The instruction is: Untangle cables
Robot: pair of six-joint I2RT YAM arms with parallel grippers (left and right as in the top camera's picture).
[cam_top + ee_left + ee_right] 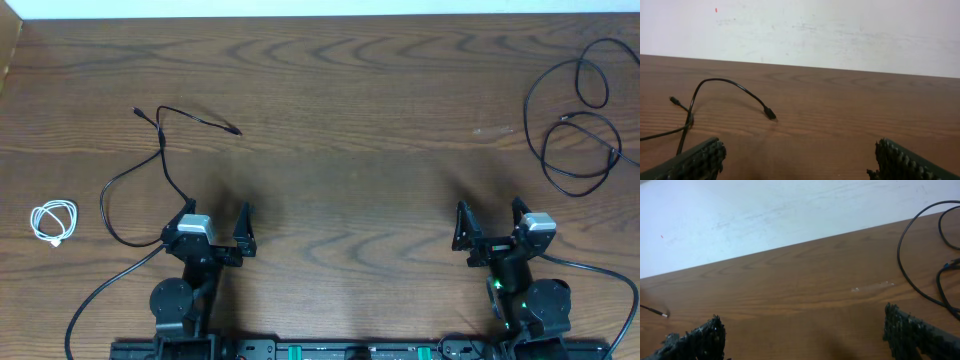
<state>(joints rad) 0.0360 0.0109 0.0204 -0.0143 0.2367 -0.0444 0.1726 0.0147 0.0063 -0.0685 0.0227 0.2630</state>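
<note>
Brown wood-grain table (340,110) fills my overhead view, and the three cords lie apart from one another on it. One black cable (162,140) sprawls on the left side, its two small plug ends pointing away from each other up top. Its slack curves down to just beside the left gripper (214,226), though I cannot tell from above whether the two touch. That claw is spread as wide as I see it go and has hold of nothing. Through its wrist camera the ribbed fingers (705,157) sit at the bottom corners with bare wood between them, and one plug of that cable rests on the table ahead, a little left of centre. The white cable (38,222) is a small coil near the left edge, well apart from both arms. The second black cable (543,152) lies in overlapping loops at the far right corner, beyond and to the right of the right gripper (492,222). That claw is likewise fully spread and empty. Its wrist view shows those loops only along the right edge, clear of the pads.
</note>
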